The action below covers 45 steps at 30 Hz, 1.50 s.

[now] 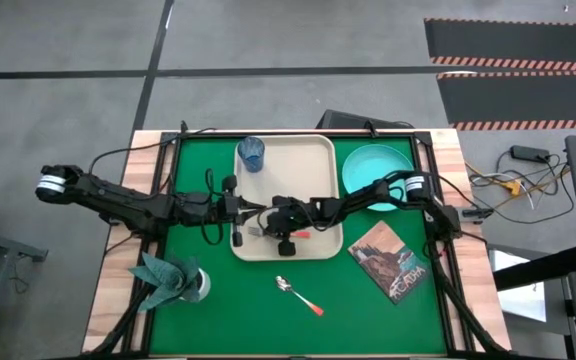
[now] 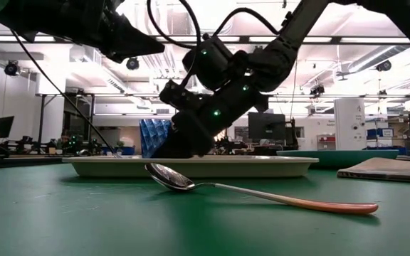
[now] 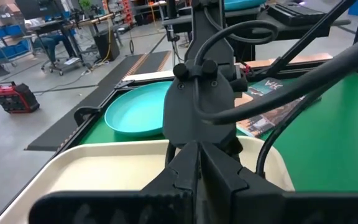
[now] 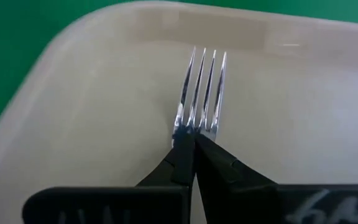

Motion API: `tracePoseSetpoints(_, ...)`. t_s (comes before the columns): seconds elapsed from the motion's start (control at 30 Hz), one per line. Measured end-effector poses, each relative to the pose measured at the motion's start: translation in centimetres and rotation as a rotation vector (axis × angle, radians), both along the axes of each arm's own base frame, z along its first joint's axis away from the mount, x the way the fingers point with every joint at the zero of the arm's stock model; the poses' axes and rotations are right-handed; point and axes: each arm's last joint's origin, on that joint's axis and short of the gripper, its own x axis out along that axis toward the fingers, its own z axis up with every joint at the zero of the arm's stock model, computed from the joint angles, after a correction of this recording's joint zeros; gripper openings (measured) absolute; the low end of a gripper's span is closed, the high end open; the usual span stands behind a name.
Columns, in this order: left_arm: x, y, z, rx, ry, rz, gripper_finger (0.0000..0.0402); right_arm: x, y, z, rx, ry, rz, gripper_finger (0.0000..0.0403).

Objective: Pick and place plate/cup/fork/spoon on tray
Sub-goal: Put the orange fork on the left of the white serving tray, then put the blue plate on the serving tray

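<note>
Fork (image 4: 201,93) in the pinch of the right gripper (image 4: 193,142): its two fingers are pressed together on the metal just behind the four tines, low over the floor of the beige tray (image 1: 313,160), toward the tray's 7 o'clock corner. Seen from above, the red-orange handle shows on the far side of the gripper, pointing to 3 o'clock.

One tray lies at the centre of the green table (image 1: 368,310), toward 12 o'clock. One dark-blue cup (image 1: 252,153) stands inside the tray at its 11 o'clock corner. One turquoise plate (image 1: 373,163) sits on the table just beside the tray at 3 o'clock. One spoon (image 1: 298,295) lies on the table near the tray's 6 o'clock edge, bowl toward the tray and handle angled to 4 o'clock.

Two arms meet over the tray. The left gripper (image 3: 197,163), its fingers pressed together on nothing, hovers at the tray's 9 o'clock edge, facing the right arm.

One brown picture-covered book (image 1: 392,261) lies at 4 o'clock from the tray, and one pale holder with a teal folded napkin (image 1: 173,279) stands at 8 o'clock.
</note>
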Motion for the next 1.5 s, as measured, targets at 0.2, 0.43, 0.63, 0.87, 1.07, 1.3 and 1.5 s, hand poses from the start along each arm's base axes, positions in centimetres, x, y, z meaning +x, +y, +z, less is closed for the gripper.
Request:
tracePoseSetpoints(0.2, 0.0, 0.0, -0.1, 0.001, 0.005, 0.0, 0.0004, 0.2, 0.3, 0.2, 0.016, -0.003, 0.043, 0.0008)
tracePoseSetpoints(0.43, 0.0, 0.0, 0.0, 0.001, 0.005, 0.0, 0.0004, 0.3, 0.3, 0.9, 0.006, -0.009, 0.052, 0.0008)
tracePoseSetpoints(0.63, 0.0, 0.0, -0.1, 0.0, 0.006, 0.0, 0.0004, 0.2, 0.5, 2.2, 0.006, -0.017, 0.061, 0.0008)
tracePoseSetpoints(0.87, 0.0, 0.0, -0.1, 0.001, 0.014, 0.0, 0.0004, -0.5, 0.8, 3.7, 0.004, 0.025, 0.065, 0.0008)
tracePoseSetpoints(1.07, 0.0, 0.0, -0.1, 0.001, 0.014, 0.0, 0.0004, -2.2, 1.3, 6.8, 0.01, 0.117, 0.058, 0.0008)
tracePoseSetpoints(1.3, 0.0, 0.0, -0.1, 0.001, 0.015, -0.001, 0.0004, -6.1, 2.2, 10.8, -0.108, 0.278, -0.072, 0.0008)
tracePoseSetpoints(1.5, 0.0, 0.0, -0.1, 0.003, 0.006, -0.001, 0.0004, -10.1, -1.0, 15.3, -0.452, 0.268, -0.425, 0.0008)
